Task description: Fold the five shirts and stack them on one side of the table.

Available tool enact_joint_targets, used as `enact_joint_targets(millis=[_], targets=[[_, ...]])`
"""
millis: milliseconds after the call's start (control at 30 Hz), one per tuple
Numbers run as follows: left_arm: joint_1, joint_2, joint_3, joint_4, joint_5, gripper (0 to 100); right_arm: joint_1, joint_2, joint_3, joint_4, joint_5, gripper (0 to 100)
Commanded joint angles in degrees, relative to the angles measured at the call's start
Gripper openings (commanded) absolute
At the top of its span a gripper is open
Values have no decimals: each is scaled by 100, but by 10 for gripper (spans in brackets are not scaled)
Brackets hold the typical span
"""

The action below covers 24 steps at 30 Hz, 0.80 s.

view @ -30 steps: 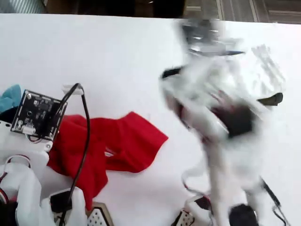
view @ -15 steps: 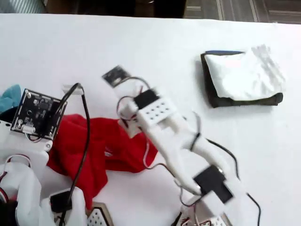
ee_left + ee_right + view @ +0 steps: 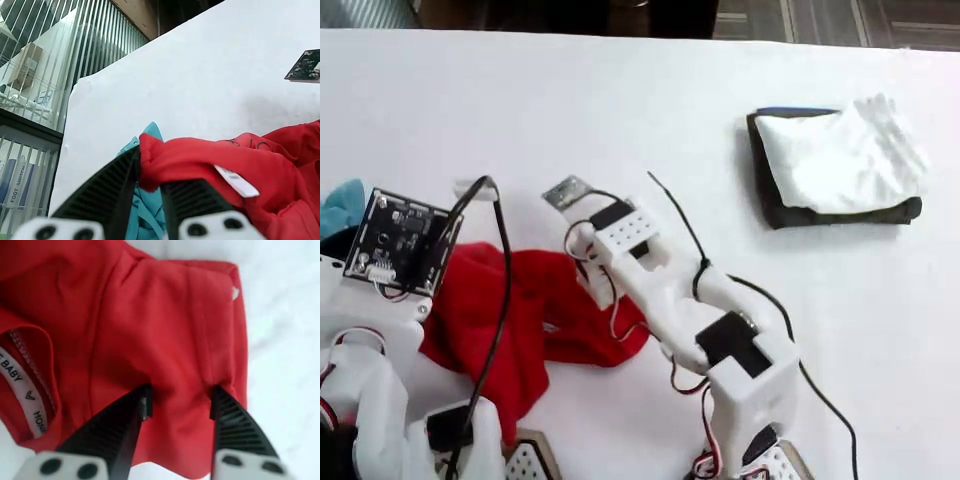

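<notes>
Shirts in the high view: a crumpled red cotton shirt (image 3: 570, 305) lies on the white worktop (image 3: 520, 110) beneath the right arm (image 3: 670, 290). Well beyond that arm, a folded white shirt (image 3: 840, 160) sits on a folded dark shirt (image 3: 780, 215).

Left wrist view: the left hand (image 3: 150, 175) is clamped on a fold of the red shirt, with a teal cloth (image 3: 150, 137) just behind its fingers.

Right wrist view: the right hand (image 3: 181, 397) has its fingers apart, their tips resting on the red shirt, which spreads between and beyond them.
</notes>
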Motion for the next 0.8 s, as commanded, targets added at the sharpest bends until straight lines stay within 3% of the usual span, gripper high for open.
enact_joint_targets(millis=[0, 100, 367, 600, 767], targets=[[53, -18, 4, -132, 9, 28, 75, 180, -26, -22, -26, 126], [53, -18, 4, -132, 9, 28, 75, 391, -53, -31, -26, 11], [53, -18, 4, -105, -9, 28, 875, 470, -949, 171, 730, 19], [53, 0, 40, -105, 26, 28, 2114, 532, -3112, 418, 2171, 19], [53, -18, 910, -457, 26, 28, 2545, 716, -4413, 198, 2734, 19]])
